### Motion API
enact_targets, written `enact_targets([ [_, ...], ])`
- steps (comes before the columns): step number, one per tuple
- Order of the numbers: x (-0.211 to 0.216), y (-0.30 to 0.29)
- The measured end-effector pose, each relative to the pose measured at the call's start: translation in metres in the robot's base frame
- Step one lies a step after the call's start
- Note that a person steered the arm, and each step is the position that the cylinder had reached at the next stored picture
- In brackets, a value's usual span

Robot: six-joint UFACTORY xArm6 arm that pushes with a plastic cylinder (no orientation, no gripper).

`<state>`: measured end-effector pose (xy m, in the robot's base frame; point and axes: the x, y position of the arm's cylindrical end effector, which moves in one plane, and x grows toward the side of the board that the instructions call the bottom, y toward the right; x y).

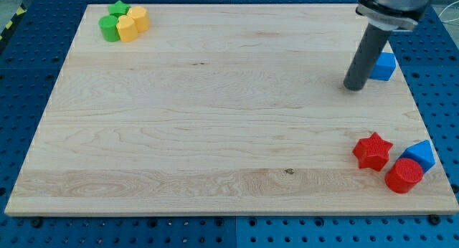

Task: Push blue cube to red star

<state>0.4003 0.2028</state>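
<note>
The blue cube (384, 66) sits near the board's right edge, partly hidden behind my rod. My tip (353, 87) rests on the board just left of and slightly below the cube, close to it. The red star (373, 151) lies at the lower right, well below the cube and my tip.
A red cylinder (404, 175) and a blue wedge-shaped block (420, 155) sit right of the red star by the board's right edge. Two green and two yellow blocks (124, 21) cluster at the top left. The wooden board (215, 112) lies on a blue perforated table.
</note>
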Motion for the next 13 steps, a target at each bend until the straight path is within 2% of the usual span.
enact_targets([
  [2, -0.072, 0.005],
  [3, -0.076, 0.053],
  [4, -0.060, 0.084],
  [5, -0.049, 0.084],
  [8, -0.009, 0.062],
  [10, -0.020, 0.050],
  [13, 0.007, 0.018],
])
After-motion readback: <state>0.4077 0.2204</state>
